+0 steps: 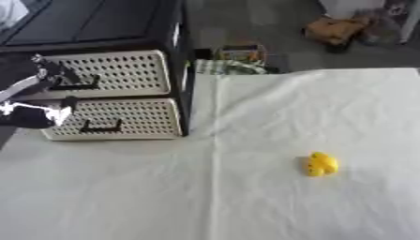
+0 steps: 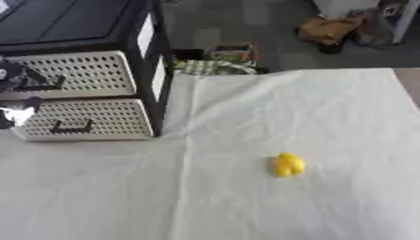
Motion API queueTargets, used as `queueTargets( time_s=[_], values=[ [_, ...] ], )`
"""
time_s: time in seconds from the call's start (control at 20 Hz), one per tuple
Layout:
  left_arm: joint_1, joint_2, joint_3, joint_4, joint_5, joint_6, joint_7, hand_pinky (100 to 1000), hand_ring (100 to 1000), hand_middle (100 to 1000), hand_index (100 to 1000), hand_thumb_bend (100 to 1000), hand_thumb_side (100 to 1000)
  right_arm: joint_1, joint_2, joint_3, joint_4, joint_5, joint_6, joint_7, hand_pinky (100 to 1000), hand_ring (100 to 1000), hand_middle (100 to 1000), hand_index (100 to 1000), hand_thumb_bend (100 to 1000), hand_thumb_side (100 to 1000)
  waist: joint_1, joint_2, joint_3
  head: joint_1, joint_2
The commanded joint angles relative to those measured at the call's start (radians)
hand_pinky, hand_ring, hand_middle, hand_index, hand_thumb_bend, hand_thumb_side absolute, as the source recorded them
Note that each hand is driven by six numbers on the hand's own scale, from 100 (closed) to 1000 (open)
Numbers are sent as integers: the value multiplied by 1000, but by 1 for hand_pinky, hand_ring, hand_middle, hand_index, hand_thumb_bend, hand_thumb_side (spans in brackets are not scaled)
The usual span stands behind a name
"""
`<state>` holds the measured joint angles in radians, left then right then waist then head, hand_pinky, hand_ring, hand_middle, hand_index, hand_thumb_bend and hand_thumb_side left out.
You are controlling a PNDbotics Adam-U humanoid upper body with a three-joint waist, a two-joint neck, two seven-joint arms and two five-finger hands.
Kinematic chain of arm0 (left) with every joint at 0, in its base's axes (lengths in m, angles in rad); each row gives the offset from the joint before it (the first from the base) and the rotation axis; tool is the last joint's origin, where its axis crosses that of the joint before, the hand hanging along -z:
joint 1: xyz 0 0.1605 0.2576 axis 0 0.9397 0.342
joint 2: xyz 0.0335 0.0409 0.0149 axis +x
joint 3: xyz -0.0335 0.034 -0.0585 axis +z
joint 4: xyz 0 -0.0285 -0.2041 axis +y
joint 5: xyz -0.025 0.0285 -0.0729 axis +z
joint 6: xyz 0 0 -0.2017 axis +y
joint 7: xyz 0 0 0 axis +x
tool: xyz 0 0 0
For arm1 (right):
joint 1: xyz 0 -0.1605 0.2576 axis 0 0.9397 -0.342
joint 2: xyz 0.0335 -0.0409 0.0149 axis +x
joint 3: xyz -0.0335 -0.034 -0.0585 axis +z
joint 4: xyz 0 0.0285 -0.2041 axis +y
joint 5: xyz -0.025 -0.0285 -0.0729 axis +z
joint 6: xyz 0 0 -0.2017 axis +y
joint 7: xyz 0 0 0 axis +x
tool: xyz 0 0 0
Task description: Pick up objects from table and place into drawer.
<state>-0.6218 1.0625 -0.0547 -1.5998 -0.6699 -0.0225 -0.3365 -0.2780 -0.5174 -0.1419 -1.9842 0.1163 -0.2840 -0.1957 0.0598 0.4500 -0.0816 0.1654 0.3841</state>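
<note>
Yellow toy (image 1: 321, 164) on a white tabletop (image 1: 328, 117); cream drawers (image 1: 111, 119) dotted with holes, black handles (image 1: 100, 126), black frame (image 1: 182, 70).

so the table (image 1: 123, 197) at 6 o'clock has a white cloth over it, matt, creased, with one long fold line up the middle. The drawer unit (image 1: 123, 21) at 10 o'clock has a dark smooth top with a bit of sheen, and both drawer fronts (image 1: 115, 117) look like cream perforated plastic with black handles. The little yellow thing (image 1: 321, 164) at 4 o'clock looks like smooth, slightly glossy plastic. The left hand (image 1: 37, 101) at 9 o'clock mixes matt black with shiny silver-white parts
</note>
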Motion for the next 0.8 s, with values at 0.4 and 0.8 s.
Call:
queueTargets(
  time_s=[0.4, 0.8],
  values=[
    [-23, 18, -3, 6, -82, -67, -43, 100, 100, 100, 745, 105, 408, -1, -12, -18, -16, -9, 6, -6, 792, 645, 321, 824, 434, 889, -1, -20, -1, 9, -8],
    [-17, 22, 1, 0, -11, -74, -69, 100, 100, 100, 689, 105, 408, 7, -10, -23, -16, -11, 12, -13, 792, 646, 324, 825, 434, 885, -2, -33, 8, 8, 5]
  ],
)
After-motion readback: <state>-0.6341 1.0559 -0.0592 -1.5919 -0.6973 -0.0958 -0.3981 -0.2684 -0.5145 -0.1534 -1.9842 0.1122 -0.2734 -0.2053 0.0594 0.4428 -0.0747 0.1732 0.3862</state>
